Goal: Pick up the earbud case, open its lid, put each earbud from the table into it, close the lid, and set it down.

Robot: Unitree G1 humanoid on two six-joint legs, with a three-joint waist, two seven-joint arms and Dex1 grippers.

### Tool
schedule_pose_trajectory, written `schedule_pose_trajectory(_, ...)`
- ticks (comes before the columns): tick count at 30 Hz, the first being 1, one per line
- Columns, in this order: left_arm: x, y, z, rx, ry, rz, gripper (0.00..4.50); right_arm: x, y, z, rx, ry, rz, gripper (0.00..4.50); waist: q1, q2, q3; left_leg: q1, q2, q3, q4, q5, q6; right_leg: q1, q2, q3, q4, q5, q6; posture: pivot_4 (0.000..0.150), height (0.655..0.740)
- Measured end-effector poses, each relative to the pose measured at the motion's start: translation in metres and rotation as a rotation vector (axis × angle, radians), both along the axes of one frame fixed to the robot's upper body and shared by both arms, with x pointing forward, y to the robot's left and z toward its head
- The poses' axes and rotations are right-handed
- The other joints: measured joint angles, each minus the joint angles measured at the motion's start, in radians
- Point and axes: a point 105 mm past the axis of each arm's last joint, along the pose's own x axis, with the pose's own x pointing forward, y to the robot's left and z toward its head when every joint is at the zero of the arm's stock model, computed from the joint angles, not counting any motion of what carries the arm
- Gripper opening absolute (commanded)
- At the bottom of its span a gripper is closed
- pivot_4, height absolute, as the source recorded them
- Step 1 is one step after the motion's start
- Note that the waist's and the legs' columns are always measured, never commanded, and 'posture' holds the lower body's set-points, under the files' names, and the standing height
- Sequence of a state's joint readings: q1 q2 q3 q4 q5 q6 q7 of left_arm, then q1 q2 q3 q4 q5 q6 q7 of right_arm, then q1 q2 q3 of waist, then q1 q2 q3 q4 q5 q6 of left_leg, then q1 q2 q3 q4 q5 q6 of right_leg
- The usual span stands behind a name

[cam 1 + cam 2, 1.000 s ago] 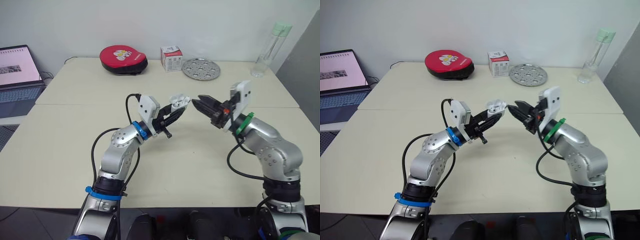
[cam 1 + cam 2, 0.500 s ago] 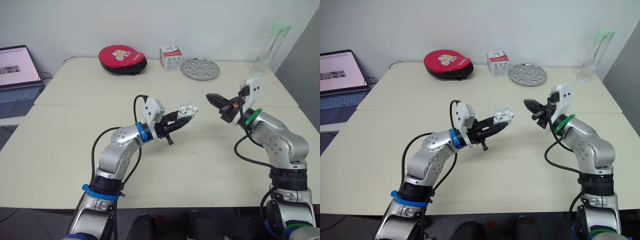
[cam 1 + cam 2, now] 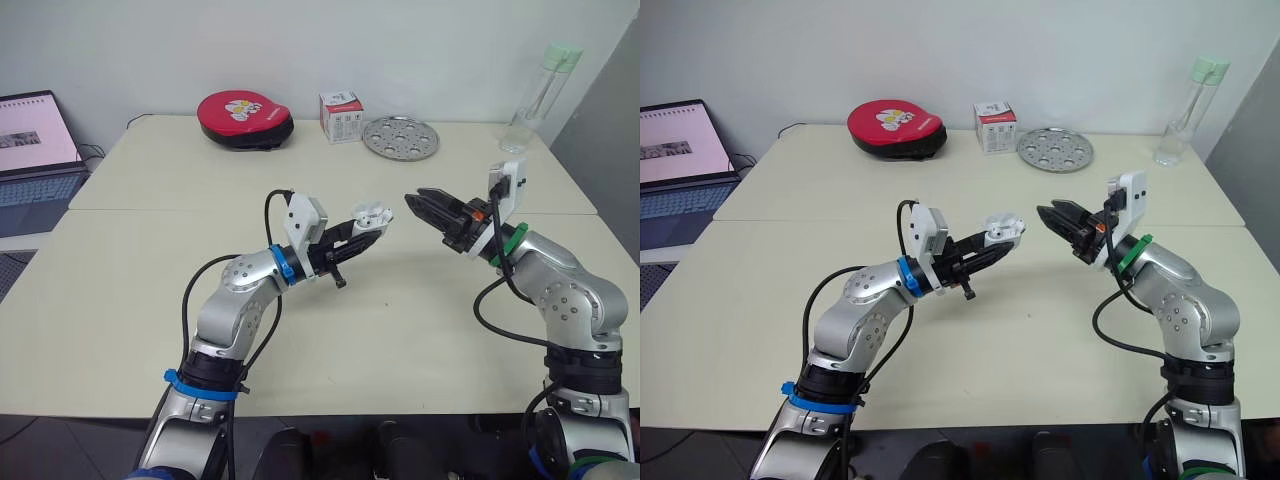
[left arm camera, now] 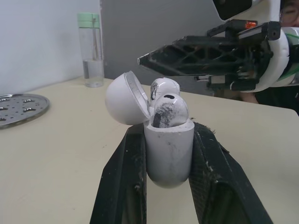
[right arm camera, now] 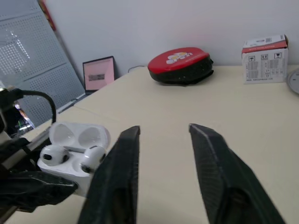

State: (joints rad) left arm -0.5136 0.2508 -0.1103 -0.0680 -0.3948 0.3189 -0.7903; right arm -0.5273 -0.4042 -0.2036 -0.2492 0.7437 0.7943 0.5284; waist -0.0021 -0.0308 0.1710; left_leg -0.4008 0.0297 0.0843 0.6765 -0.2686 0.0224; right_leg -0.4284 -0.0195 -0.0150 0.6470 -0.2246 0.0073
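earbud case (image 4: 168,149): white glossy plastic, rounded pill shape, scuffed grey on the front. Held off the table (image 3: 150,250), about mid-table in the head view.
Lid (image 4: 124,98) flipped open on its hinge, hollow dome shape with a darker inner rim.
Both earbuds (image 4: 170,109) seated in the case, smooth white bulbs poking above the rim, the nearer one smudged dark.
Left gripper (image 3: 368,222) pinching the case body, one black finger on each side; fingers matte with worn edges.
Right gripper (image 5: 163,135) spread and holding nothing, at 3 o'clock of the case and near it, tips aimed at it. Fingers are black with a lattice-ribbed side in the left wrist view.
Background, far edge:
- red round fabric pouch (image 3: 245,120) with a cartoon print, 11 o'clock
- small white carton (image 3: 342,117) with a red top, 12 o'clock
- perforated metal disc (image 3: 401,137), just beside the carton
- clear bottle (image 3: 540,95) with a pale green cap, 1 o'clock
- open laptop (image 3: 35,150), 10 o'clock, off the table

Table top is matte cream, two slabs with a seam between.
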Motion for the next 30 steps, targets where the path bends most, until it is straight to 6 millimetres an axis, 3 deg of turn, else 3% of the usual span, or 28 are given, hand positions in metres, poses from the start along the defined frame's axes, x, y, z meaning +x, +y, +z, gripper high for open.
schedule_pose_trajectory(5,0.001,0.0,0.0,-0.006,0.004,0.01,0.77,-0.012,0.011,-0.001,0.048,0.014,0.057,1.81,0.0,0.0,0.0,0.0,0.0,0.0,0.0,0.0,0.0,0.0,0.0,0.0,0.0,0.0,0.0,0.15,0.74)
schedule_pose_trajectory(15,0.001,0.0,0.0,-0.009,0.005,0.011,0.77,-0.015,0.03,-0.007,0.082,0.043,0.079,1.81,0.0,0.0,0.0,0.0,0.0,0.0,0.0,0.0,0.0,0.0,0.0,0.0,0.0,0.0,0.0,0.15,0.74)
schedule_pose_trajectory(30,0.001,-0.003,0.001,-0.022,0.009,0.006,0.77,-0.013,0.036,-0.01,0.055,0.033,0.063,1.81,0.0,0.0,0.0,0.0,0.0,0.0,0.0,0.0,0.0,0.0,0.0,0.0,0.0,0.0,0.0,0.15,0.74)
